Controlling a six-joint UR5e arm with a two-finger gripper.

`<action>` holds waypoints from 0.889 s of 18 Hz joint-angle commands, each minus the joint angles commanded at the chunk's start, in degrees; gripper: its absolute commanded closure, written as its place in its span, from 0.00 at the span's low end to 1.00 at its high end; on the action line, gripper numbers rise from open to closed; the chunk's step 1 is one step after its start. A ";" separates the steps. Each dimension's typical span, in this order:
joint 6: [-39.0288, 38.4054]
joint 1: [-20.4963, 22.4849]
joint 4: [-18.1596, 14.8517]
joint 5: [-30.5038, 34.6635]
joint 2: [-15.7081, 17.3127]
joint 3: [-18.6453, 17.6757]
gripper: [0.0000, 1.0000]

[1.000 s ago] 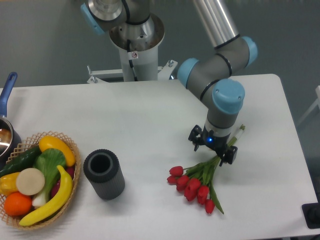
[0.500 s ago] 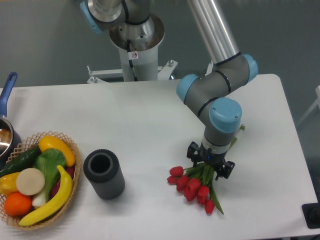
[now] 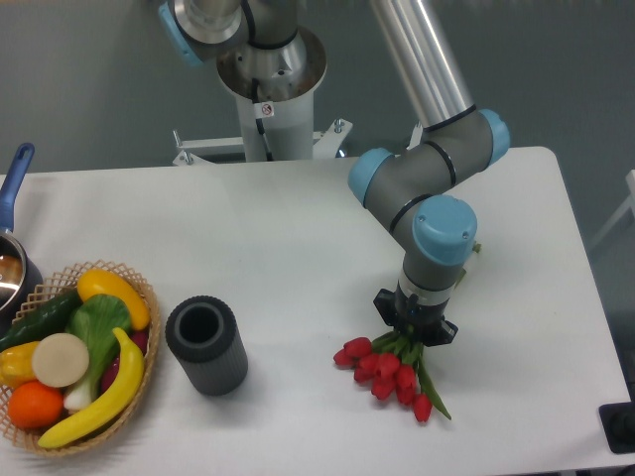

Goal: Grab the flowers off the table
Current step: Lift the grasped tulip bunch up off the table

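Gripper [image 3: 414,332] pointing straight down over the stem end of the flowers [image 3: 395,372], at the right-centre of the table [image 3: 298,238]. Wrist body covers the fingers from this camera angle; only the dark lower housing shows, sitting directly on top of the green stems where they leave the bunch. Finger spacing cannot be read, and whether the jaws are pressed on the stems cannot be told either. Contact with the stems looks likely, since no gap shows between housing and greenery.

Flowers: small bunch of red tulip buds, heads fanned toward the near-left and near edge, green leaves and stems running up and back under the gripper. One leaf tip trails out toward the near-right. A short bit of stem shows behind the wrist on its far-right side. The buds appear to lie on the white tabletop.

Arm: blue-capped wrist joint directly above the gripper, grey elbow segment behind it, silver tube rising to the top of the view.

Other items: dark grey ribbed cylinder [image 3: 206,344], open top, upright, well apart to the left of the flowers. Wicker basket [image 3: 139,288] of fruit and vegetables at the near-left corner. Pot with a blue handle [image 3: 14,178] at the left edge
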 joint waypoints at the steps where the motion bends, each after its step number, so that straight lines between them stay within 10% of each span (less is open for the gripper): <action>1: 0.00 0.09 -0.09 0.00 0.53 0.35 0.86; 6: 0.26 1.84 -2.63 0.09 2.64 5.26 0.83; 16: 4.37 5.71 -28.81 0.00 2.03 23.19 0.84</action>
